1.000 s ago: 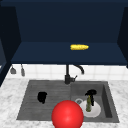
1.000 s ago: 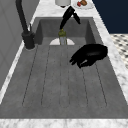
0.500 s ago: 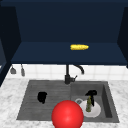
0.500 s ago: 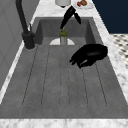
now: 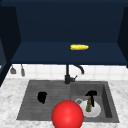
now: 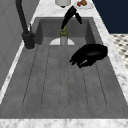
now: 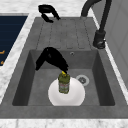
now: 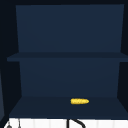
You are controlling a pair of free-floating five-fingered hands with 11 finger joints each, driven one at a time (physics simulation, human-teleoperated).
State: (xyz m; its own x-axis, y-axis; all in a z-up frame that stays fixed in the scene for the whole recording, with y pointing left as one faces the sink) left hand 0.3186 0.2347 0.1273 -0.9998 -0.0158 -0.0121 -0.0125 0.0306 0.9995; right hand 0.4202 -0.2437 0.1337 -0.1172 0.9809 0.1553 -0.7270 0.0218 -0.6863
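The sink [image 5: 30, 110] sits in the marble surface [image 5: 10, 90]. In its basin, a white plate [image 7: 75, 96] carries an upright green bottle [image 7: 64, 83]. The right robot hand [image 7: 51, 58] is at the bottle's yellow cap. The left robot hand [image 6: 90, 55] hovers over the drainboard, fingers loosely curled, grasping nothing.

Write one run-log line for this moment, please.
right hand: fingertips at bottle top | bottle: upright on white plate, sink basin | left hand: above drainboard

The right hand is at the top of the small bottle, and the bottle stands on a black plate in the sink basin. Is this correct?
Not quite: the plate is white, not black, as the right side view shows. The right hand is at the top of the small bottle, which stands on it in the sink basin.
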